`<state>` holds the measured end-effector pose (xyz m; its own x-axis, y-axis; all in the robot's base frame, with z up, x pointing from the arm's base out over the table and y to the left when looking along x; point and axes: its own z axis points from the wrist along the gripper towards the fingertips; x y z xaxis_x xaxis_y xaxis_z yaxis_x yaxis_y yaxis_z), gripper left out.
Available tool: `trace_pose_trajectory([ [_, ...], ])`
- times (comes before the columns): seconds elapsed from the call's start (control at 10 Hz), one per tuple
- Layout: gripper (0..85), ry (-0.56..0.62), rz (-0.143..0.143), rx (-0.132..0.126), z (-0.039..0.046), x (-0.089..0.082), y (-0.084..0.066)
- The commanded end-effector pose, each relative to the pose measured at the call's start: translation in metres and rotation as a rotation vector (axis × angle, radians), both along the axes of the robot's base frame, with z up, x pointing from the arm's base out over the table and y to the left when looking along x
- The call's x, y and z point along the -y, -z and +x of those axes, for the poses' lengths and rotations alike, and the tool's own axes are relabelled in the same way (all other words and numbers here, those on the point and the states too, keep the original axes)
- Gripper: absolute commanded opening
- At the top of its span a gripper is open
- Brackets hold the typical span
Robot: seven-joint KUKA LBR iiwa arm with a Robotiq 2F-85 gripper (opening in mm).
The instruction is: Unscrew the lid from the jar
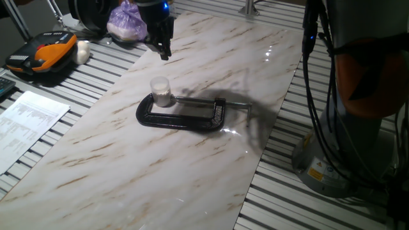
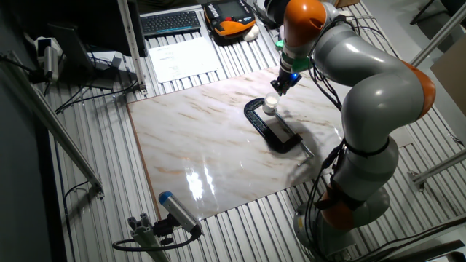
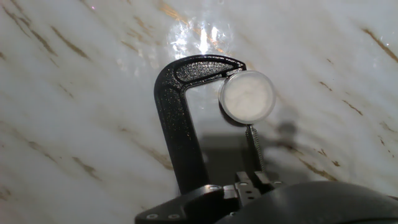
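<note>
While the two-finger black gripper [image 1: 164, 51] hung in the air above and behind the clamp, well clear of everything, the small clear cylindrical jar [image 1: 162, 95] with white contents in its lower part stood upright on the marble-patterned tabletop [image 1: 128, 166]. It sat inside the mouth of a black metal C-clamp [image 1: 184, 115] that lay flat on the slab, pinched between the clamp's curved fixed end and the tip of its threaded screw [image 3: 255, 148]. The round translucent whitish plastic lid [image 3: 247, 95] was on top of the jar; from the hand view it showed as a pale disc pressed against the hooked end of the clamp. The fingers held nothing, and they looked close together in one fixed view, though whether they were fully closed could not be told. In the other fixed view the grey and orange arm [image 2: 371, 80] arched over the table, its hand just beyond the jar. A sheet of printed paper [image 1: 25, 121] lay on the slatted bench at the left.
</note>
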<state>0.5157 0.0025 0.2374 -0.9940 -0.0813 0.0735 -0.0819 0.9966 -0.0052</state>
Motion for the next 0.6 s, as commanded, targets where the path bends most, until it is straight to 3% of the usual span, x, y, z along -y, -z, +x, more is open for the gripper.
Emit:
trace_pose_trajectory([
  [0.0,0.0,-0.002,-0.002,0.005,0.0002,-0.0001,0.0001],
  [0.5,0.0,-0.005,0.003,0.014,0.0064,0.0045,0.0086],
])
